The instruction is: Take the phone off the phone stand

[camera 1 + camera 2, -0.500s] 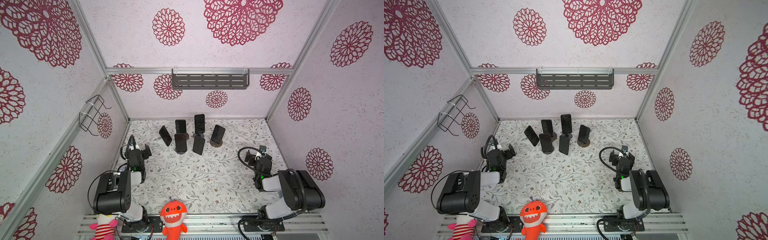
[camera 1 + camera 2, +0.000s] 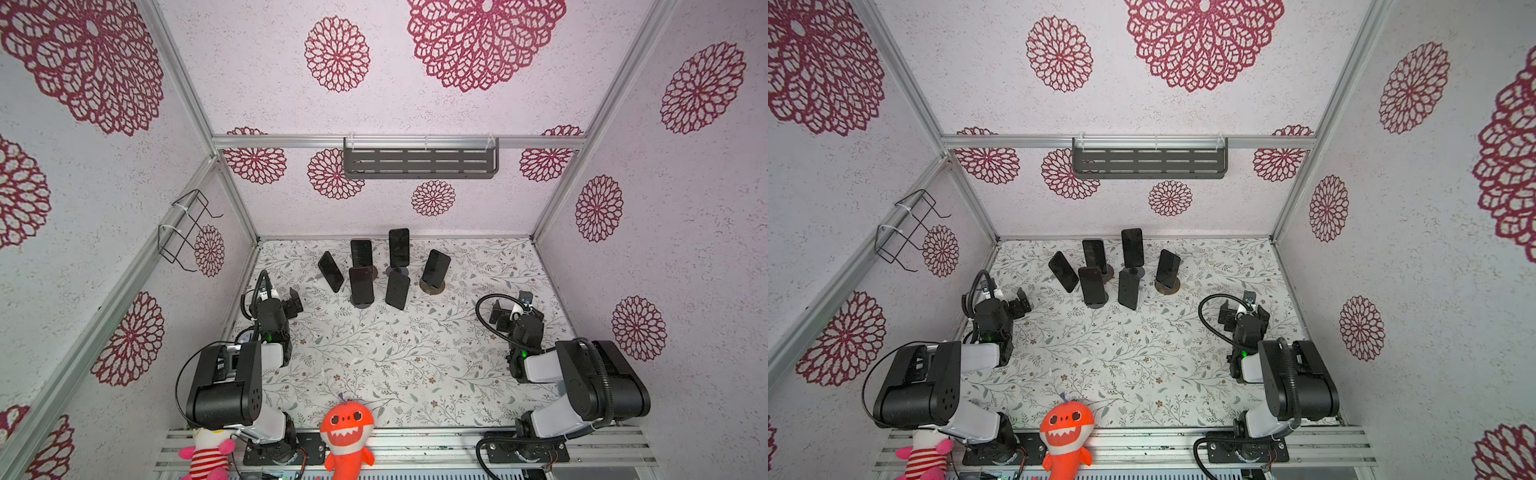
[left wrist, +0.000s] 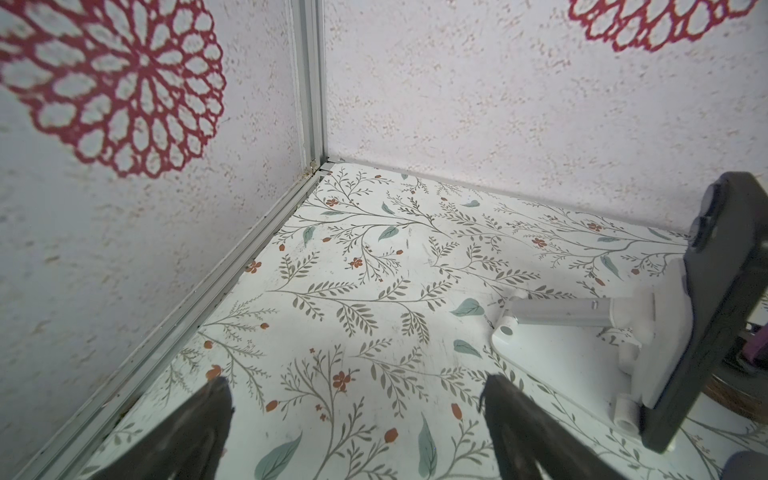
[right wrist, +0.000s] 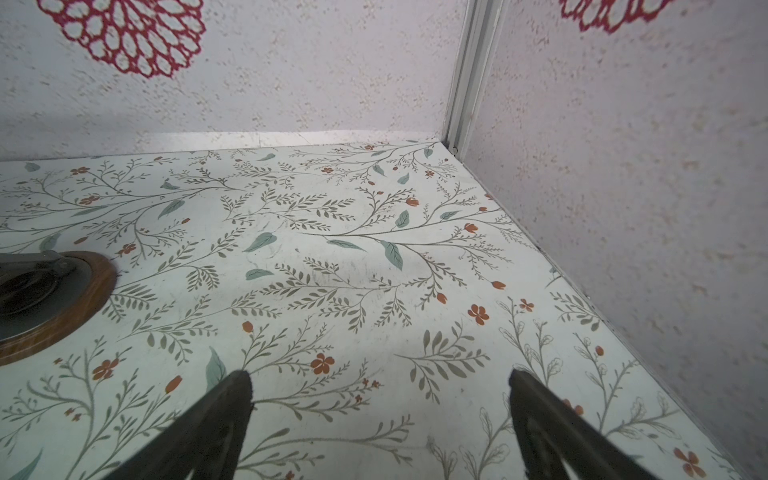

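The left pincer point(image 3: 353, 390) gapes wide and empty low over the bench point(image 2: 415, 353) near its left edge, and the right pincer point(image 4: 380, 382) is just as wide and empty near the right edge. Near the left pincer, untouched, the leftmost phone point(image 3: 715, 299) leans on a white stand point(image 3: 552, 353). In both top views it belongs to six dark phones point(image 2: 361, 286) propped on stands at the bench's far middle, with a wood-rimmed base point(image 4: 54, 299) nearest the right pincer.
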Available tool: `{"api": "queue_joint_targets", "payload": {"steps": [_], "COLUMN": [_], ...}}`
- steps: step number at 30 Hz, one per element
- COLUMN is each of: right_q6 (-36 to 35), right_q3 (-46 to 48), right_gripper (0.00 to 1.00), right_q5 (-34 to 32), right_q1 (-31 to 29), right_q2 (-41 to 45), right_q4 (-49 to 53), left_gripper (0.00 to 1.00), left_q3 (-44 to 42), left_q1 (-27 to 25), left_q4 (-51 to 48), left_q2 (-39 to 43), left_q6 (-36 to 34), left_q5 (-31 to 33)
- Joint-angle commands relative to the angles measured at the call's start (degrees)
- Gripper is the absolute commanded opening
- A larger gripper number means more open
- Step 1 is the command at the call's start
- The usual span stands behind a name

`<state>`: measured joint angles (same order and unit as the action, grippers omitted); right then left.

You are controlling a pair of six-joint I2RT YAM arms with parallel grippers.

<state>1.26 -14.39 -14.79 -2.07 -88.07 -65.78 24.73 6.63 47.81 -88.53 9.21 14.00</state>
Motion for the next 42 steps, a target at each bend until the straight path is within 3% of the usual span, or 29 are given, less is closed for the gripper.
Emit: {"api": "queue_joint_targets", "payload": {"steps": [1,18,20,24,28,35,38,42], "right_q6": [0.5,0.6,0.6,4.5,9.4,10.7,10.7,10.6], "right_q3": [-0.6,-0.3,-2.5,-14.4,-28.2,-46.6,-51.3,-53.4], "right_gripper": [0.99,0.99,0.99,0.99,0.99,0.98,0.96,0.94], "right_q5": [0.2,0.7,0.0,-0.6,3.5,17.5,21.3,23.9], "right_q1": [0.0,0.5,0.4,0.5,0.4,0.1,-0.5,-1.6], "right_q2": [0.0,0.5,5.1,15.7,17.4,14.5,13.3,12.8], "right_q4": [-2.3,-2.7,5.2,34.0,58.7,87.0,94.6,101.2], "left_gripper": [0.97,0.98,0.97,0.98,1.00,0.86,0.82,0.76], "left_q3": [-0.2,-0.7,0.6,8.8,21.3,51.6,60.6,67.2], "left_q1": [0.1,0.2,-0.1,0.1,0.1,0.2,0.2,0.1], "left_q4": [1.6,2.8,-4.8,-26.0,-42.4,-74.5,-80.8,-82.9], "left_q2": [-0.2,0.3,6.3,18.1,18.3,-0.4,-8.1,-15.6], "left_q6": [-1.1,-1.1,0.4,4.7,5.3,-0.5,-3.0,-5.2], "left_q5": [-0.2,0.8,4.7,5.0,-2.7,-33.7,-39.8,-43.4]}}
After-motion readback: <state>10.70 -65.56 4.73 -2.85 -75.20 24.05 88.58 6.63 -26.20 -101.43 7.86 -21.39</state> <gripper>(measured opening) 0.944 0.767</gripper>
